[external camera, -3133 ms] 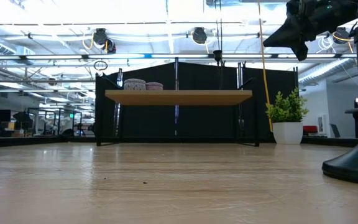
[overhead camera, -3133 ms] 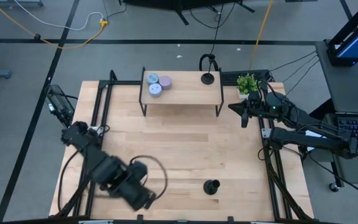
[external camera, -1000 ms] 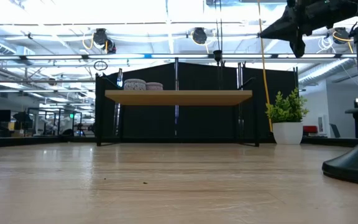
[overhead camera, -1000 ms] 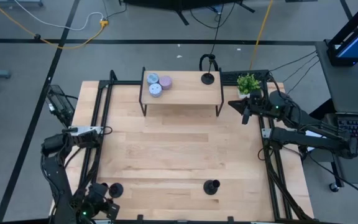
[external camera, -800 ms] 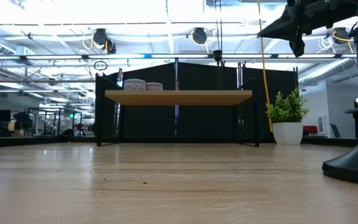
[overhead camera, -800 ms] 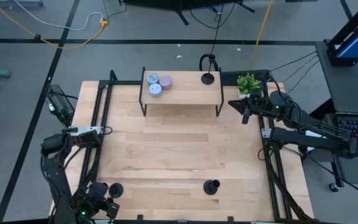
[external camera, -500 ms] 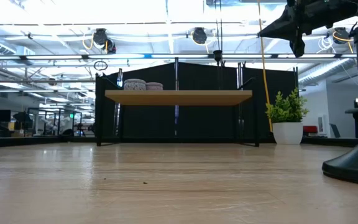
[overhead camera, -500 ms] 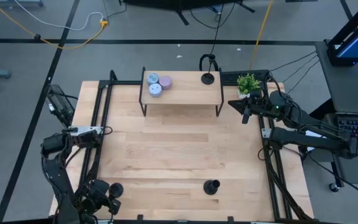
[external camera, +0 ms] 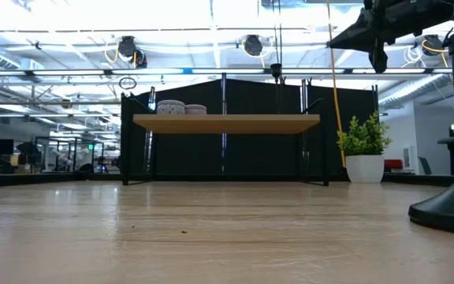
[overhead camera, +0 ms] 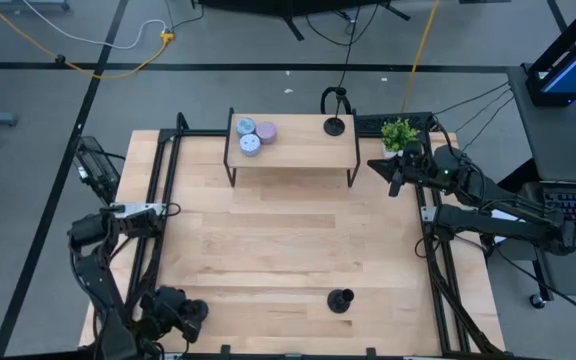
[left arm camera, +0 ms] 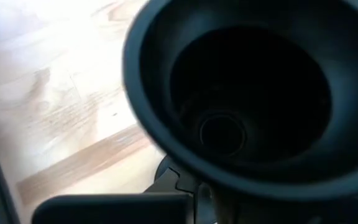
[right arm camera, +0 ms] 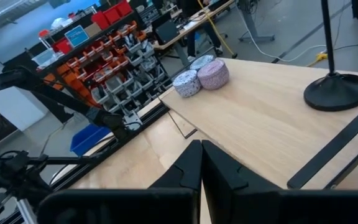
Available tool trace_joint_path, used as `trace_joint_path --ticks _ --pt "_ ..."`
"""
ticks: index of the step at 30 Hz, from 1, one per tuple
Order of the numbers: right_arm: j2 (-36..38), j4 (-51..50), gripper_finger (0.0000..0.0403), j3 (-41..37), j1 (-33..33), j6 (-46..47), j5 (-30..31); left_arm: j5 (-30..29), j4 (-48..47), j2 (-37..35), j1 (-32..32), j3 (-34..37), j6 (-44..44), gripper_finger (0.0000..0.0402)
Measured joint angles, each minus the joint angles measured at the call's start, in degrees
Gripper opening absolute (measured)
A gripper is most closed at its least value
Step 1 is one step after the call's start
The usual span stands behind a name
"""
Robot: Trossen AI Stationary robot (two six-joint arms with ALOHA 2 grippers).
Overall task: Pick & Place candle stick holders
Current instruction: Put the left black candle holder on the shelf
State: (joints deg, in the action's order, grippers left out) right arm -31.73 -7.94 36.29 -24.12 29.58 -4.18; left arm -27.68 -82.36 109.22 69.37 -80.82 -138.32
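**Tool clamp at the front-left corner**

Found left tool low at the tabletop's front-left corner, fingers pressed together on the corner holder. Saw its top cup filling the left wrist view. Judged the grip to sit high on the thin stem, so as to lift the piece upright.

Noted right tool raised off the shelf's right end, fingers together on nothing, probably waiting. Counted a second holder standing front-centre and a third holder on the shelf, well apart from the tins.

Compared with a second before: left tool had stood partly apart just beside the corner holder, then shifted onto it and closed. Saw nothing else moved.
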Motion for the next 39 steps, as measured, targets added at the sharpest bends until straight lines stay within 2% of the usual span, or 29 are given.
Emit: trace_joint_path --ticks 4,10,13,16,20,25,28,31,35,39 --pt "0.0 0.0 0.0 0.0 0.0 0.0 0.1 -3.6 0.1 -1.4 -0.6 0.0 0.7 0.0013" --pt "-0.1 0.1 0.0 0.0 0.0 1.3 -0.2 -16.6 -2.3 -6.4 -2.6 0.0 2.5 0.0013" --pt "-0.4 0.9 0.0 0.0 0.3 1.3 -0.4 -23.0 -2.8 -10.1 -5.0 0.0 6.9 0.0013" --pt "-1.1 3.3 0.0 0.0 1.5 1.3 -0.5 -25.0 -1.3 -13.9 -9.0 0.0 14.9 0.0013" --pt "-2.1 6.7 0.0 0.0 3.2 -0.1 -1.9 -25.0 5.9 -19.1 -16.2 0.0 32.2 0.0013" --pt "-3.3 8.6 0.0 0.0 4.4 -1.0 -5.2 -24.2 22.3 -23.8 -26.8 0.0 59.5 0.0013" --pt "-4.3 9.4 0.0 0.0 4.7 -1.9 -8.6 -20.2 34.3 -25.2 -33.5 -0.1 76.1 0.0013" --pt "-5.9 11.2 0.0003 0.0 5.3 -2.3 -13.3 -13.4 45.2 -25.4 -40.0 -0.1 89.8 0.0013" --pt "-9.1 17.7 0.0008 0.0 7.4 -4.0 -21.1 -5.5 54.7 -25.3 -47.3 -0.1 99.4 0.0013" --pt "-13.0 26.3 0.0009 0.0 10.9 -6.5 -24.7 -1.1 58.0 -25.2 -53.0 -0.1 101.5 0.0013"
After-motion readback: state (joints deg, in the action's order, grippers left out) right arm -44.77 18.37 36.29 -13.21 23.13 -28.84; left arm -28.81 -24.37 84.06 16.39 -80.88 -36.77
